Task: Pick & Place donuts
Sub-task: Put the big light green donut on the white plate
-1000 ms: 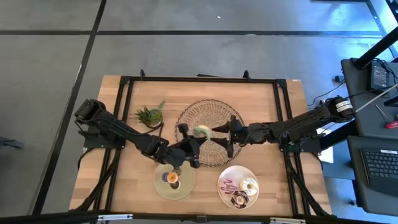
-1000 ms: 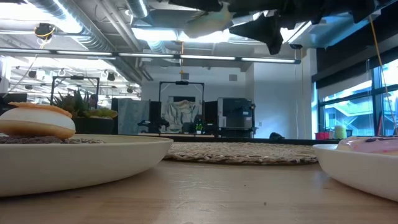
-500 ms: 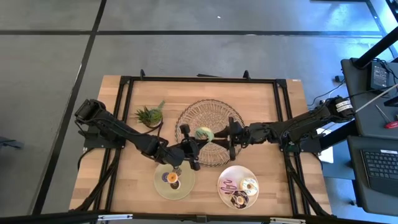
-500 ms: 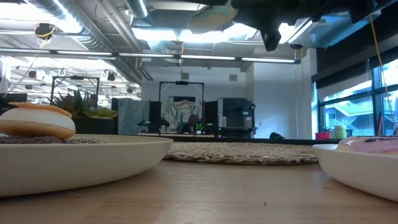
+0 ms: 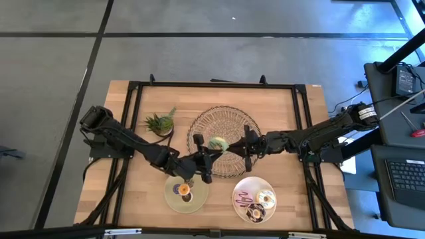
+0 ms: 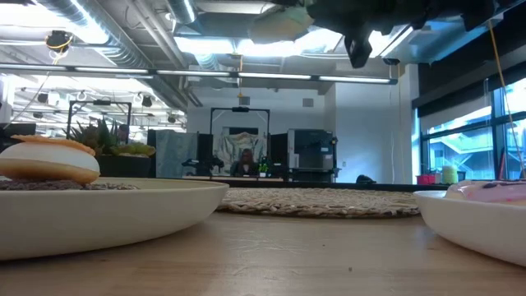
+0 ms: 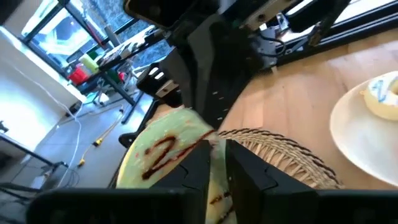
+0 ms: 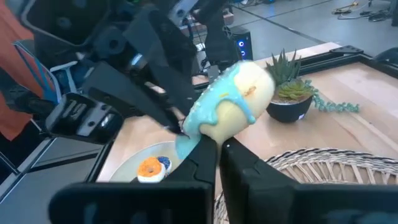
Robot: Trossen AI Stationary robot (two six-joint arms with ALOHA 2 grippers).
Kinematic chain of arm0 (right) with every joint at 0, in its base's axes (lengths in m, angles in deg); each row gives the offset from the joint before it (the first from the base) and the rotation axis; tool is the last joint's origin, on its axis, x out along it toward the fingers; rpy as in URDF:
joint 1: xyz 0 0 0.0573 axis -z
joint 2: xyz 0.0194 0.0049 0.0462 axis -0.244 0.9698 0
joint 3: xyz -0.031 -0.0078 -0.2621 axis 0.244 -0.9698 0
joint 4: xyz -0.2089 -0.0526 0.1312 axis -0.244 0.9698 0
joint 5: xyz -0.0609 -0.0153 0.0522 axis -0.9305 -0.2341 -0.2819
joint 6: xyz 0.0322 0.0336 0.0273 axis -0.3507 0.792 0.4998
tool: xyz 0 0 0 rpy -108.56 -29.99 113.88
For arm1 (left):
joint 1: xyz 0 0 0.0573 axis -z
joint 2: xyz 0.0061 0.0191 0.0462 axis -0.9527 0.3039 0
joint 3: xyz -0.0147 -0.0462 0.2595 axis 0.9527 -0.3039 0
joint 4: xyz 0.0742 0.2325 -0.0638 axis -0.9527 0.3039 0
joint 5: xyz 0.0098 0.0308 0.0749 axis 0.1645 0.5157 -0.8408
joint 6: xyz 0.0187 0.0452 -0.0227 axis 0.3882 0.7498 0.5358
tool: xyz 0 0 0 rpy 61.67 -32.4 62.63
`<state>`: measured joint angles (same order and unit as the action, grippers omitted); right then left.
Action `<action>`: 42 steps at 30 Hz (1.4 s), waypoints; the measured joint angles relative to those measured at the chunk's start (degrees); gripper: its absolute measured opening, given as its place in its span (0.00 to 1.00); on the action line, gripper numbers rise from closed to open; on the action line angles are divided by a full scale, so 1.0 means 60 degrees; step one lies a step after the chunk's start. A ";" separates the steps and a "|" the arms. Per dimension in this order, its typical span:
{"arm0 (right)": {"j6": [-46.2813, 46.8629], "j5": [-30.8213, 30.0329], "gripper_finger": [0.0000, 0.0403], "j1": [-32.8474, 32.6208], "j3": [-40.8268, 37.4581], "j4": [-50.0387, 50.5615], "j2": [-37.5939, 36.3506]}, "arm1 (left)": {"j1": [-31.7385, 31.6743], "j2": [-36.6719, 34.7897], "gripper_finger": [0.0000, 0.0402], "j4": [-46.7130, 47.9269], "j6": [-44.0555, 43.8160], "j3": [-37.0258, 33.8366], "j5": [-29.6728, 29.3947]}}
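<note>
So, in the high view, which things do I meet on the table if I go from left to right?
Small potted plant → plate with the orange donut → green-iced donut, held up over the wicker mat → plate with the pink and white donuts.

Even, diffuse overhead light fills the high view; the bench (image 5: pixel 139 192) shows warm and evenly lit, with only faint, soft shadows under the arms. In the low view, ceiling light strips (image 6: pixel 205 45) glare white, turning the arm parts overhead into dark silhouettes. The near plate (image 6: pixel 107 215) there is soft, out of focus. The left wrist view is tilted, with washed-out windows (image 7: pixel 56 31) and blurred dark fingers (image 7: pixel 193 174) up close. The right wrist view has soft, smeared edges.
</note>
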<state>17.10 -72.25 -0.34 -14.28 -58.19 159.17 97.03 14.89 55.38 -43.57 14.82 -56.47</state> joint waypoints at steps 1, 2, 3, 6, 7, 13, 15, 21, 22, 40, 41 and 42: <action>-0.0003 -0.0005 0.03 0.0006 0.0000 0.0009 0.0000 | 0.0045 0.0000 0.13 0.0000 -0.0010 0.0000 0.0002; -0.0003 -0.0012 0.03 0.0007 0.0000 0.0009 0.0000 | 0.0092 0.0000 0.15 -0.0003 -0.0014 0.0000 0.0002; -0.0003 -0.0023 0.03 0.0005 0.0000 0.0002 0.0000 | 0.0152 0.0000 0.17 -0.0007 -0.0017 0.0000 0.0001; -0.0001 0.0020 0.03 0.0007 0.0000 0.0095 -0.0059 | 0.0358 0.0000 0.22 -0.0002 0.0078 0.0000 -0.0468; 0.0001 0.0174 0.03 0.0010 -0.0004 0.0251 -0.0168 | 0.0435 0.0000 0.24 0.0006 0.0122 0.0000 -0.0859; 0.0953 0.1926 0.03 -0.0187 0.0000 0.2025 -0.1300 | 0.1086 -0.0004 0.30 0.0286 0.0047 0.0000 -0.2556; 0.1562 0.2805 0.03 -0.0480 0.0000 0.3072 -0.1665 | 0.1308 -0.0004 0.31 0.0459 0.0054 0.0000 -0.2623; 0.3121 0.3428 0.03 -0.2287 -0.0004 0.4045 -0.1912 | 0.1623 -0.0004 0.31 0.0715 -0.0657 0.0000 -0.2690; 0.3313 0.3161 0.03 -0.2630 -0.0004 0.4107 -0.1911 | 0.1623 0.0000 0.31 0.0721 -0.0798 0.0000 -0.2621; 0.6690 -0.1587 0.03 -0.5249 -0.3225 0.0604 -0.1894 | 0.1078 -0.0004 0.29 0.0721 -0.1777 0.0000 -0.1281; 0.6875 -0.1659 0.03 -0.5295 -0.3334 0.0570 -0.1894 | 0.1033 -0.0004 0.29 0.0718 -0.1777 0.0000 -0.1184; 0.7046 -0.1679 0.03 -0.5342 -0.3435 0.0571 -0.1894 | 0.1008 -0.0004 0.29 0.0718 -0.1779 0.0000 -0.1144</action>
<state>59.38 -82.33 -32.39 -34.89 -54.76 147.81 103.07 14.87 59.68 -54.24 14.82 -63.33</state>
